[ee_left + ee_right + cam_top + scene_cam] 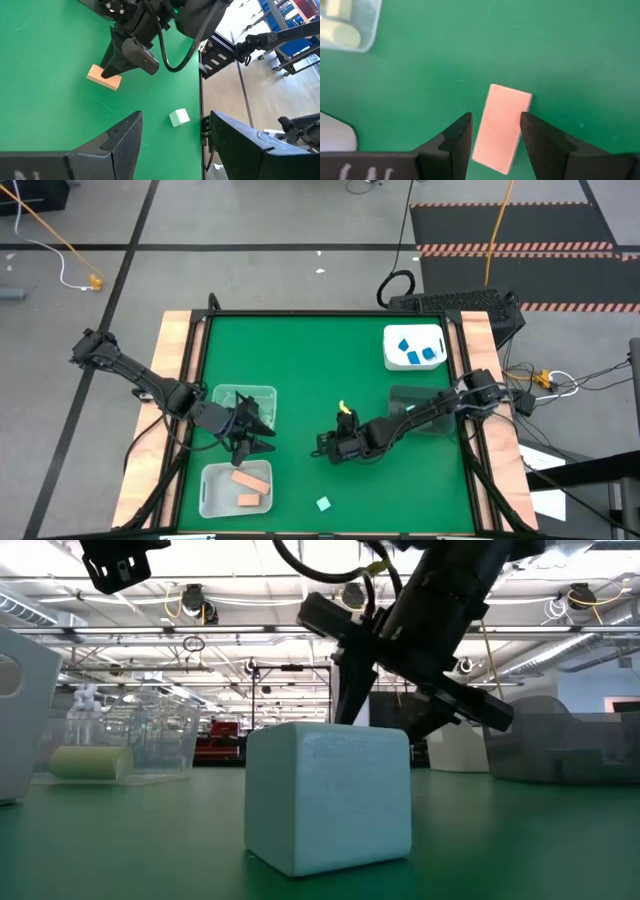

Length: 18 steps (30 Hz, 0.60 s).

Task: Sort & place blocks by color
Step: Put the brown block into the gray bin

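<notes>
Peach block (pixel 500 127) end hidden between right gripper (pixel 496 131) fingers; contact unclear.

2 black, angular jointed arms, trailing looped black cables; the right gripper (pixel 112 70) and left gripper (pixel 262 435) each carry 2 wedge-shaped matte fingers (pixel 457 142), faint pale lettering below.

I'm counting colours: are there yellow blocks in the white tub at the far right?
No, the white tub holds only blue blocks.
</notes>
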### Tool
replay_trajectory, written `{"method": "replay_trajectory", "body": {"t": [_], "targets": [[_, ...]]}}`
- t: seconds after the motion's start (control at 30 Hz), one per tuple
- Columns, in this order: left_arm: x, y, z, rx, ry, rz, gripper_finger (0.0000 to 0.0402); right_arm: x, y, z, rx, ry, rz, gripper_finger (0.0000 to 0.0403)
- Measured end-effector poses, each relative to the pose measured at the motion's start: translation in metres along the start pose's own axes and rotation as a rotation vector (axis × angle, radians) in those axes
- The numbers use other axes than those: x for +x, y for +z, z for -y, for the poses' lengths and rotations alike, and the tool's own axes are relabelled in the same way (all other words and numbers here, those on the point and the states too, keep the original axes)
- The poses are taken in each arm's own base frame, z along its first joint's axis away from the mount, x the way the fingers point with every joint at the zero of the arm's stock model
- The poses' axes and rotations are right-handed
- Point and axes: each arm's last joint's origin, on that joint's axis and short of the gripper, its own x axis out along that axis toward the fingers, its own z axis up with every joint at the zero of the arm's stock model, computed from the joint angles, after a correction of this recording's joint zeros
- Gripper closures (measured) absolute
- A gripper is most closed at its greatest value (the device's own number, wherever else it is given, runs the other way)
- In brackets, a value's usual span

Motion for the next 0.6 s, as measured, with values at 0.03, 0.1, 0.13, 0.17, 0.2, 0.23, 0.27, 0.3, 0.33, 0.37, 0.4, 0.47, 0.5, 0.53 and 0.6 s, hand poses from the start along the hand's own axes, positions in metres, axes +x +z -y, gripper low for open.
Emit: {"method": "replay_trajectory", "body": {"t": [0.03,0.1,0.13,0.17,0.2,0.23,0.27,0.3,0.33,0.37,0.4,0.47,0.5,0.53,0.6], "targets": [[0.000,0.000,0.000,0.000,0.000,0.000,0.0169,0.001,0.001,0.000,-0.012,-0.004,-0.008,0.0243],[0.000,0.000,0.000,-0.001,0.000,0.000,0.0169,0.003,0.004,0.000,-0.037,-0.012,-0.025,0.0242],[0.000,0.000,0.000,-0.002,0.000,0.000,0.0169,0.003,0.005,0.000,-0.043,-0.017,-0.041,0.0239],[0.000,0.000,0.000,-0.004,0.000,0.000,0.0169,0.004,0.006,0.001,-0.051,-0.020,-0.046,0.0233],[0.000,0.000,0.000,-0.004,0.000,0.000,0.0169,0.005,0.006,0.001,-0.055,-0.022,-0.044,0.0225],[0.000,0.000,0.000,-0.005,0.000,0.000,0.0169,0.005,0.007,0.001,-0.058,-0.022,-0.043,0.0216],[0.000,0.000,0.000,-0.005,0.000,0.000,0.0169,0.005,0.007,0.000,-0.062,-0.017,-0.043,0.0204],[0.000,0.000,0.000,-0.005,0.000,0.000,0.0169,0.005,0.008,-0.001,-0.068,-0.007,-0.043,0.0192],[0.000,0.000,0.000,-0.005,0.000,0.000,0.0170,0.006,0.009,-0.002,-0.071,0.004,-0.042,0.0179],[0.000,0.000,0.000,-0.005,0.000,0.000,0.0169,0.006,0.010,-0.003,-0.069,0.010,-0.041,0.0167],[0.000,0.000,0.000,-0.004,0.000,0.000,0.0169,0.007,0.011,-0.003,-0.064,0.012,-0.039,0.0155],[0.000,0.000,0.000,-0.003,0.000,0.000,0.0169,0.011,0.013,-0.003,-0.047,0.014,-0.035,0.0136],[0.000,0.000,0.000,-0.003,0.000,0.000,0.0169,0.014,0.014,-0.003,-0.046,0.008,-0.033,0.0130],[0.000,0.000,0.000,-0.003,0.000,0.000,0.0169,0.017,0.015,-0.002,-0.047,0.002,-0.031,0.0126],[0.000,0.000,0.000,-0.001,0.000,0.000,0.0169,0.020,0.015,-0.001,-0.046,-0.003,-0.030,0.0123]]}}
